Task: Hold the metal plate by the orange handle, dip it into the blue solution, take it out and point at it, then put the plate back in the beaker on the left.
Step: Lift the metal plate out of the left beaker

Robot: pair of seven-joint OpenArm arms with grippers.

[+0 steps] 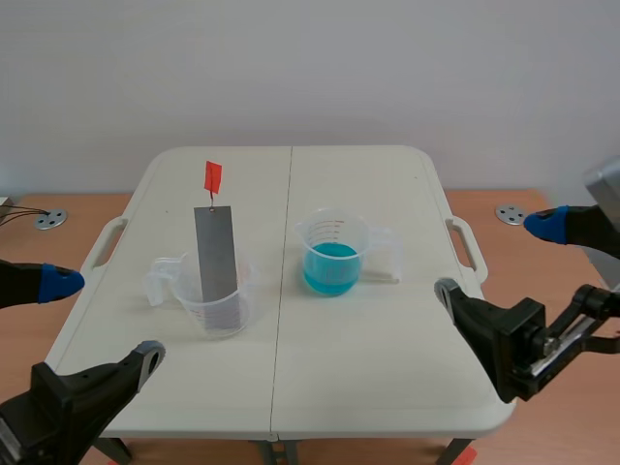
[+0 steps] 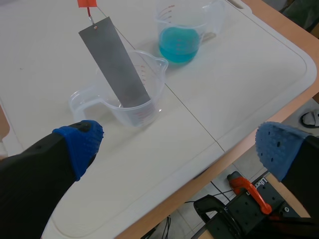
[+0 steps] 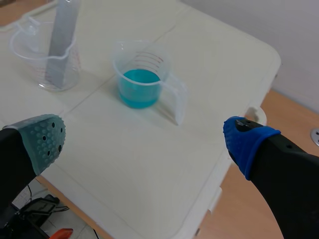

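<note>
Metal plate (image 1: pixel 215 252) tilted in left beaker (image 1: pixel 229 315) — blue solution (image 1: pixel 330 269) alongside — left gripper (image 2: pixel 179 147), right gripper (image 3: pixel 145 138) spread wide, holding nothing.

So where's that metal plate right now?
In the scene view, the metal plate stands leaning in the clear beaker on the left half of the table, with the beaker of blue solution to its right.

We read this as lab setup: graduated plastic beaker (image 1: pixel 221 318) with metal plate (image 1: pixel 215 254), second beaker (image 1: pixel 334 231) of blue solution (image 1: pixel 331 269) (chemistry-demo kit), on white folding table (image 1: pixel 387 378); bare wall (image 1: pixel 310 68) behind; left arm (image 1: pixel 68 392) and right arm (image 1: pixel 509 339) flank it.
</note>
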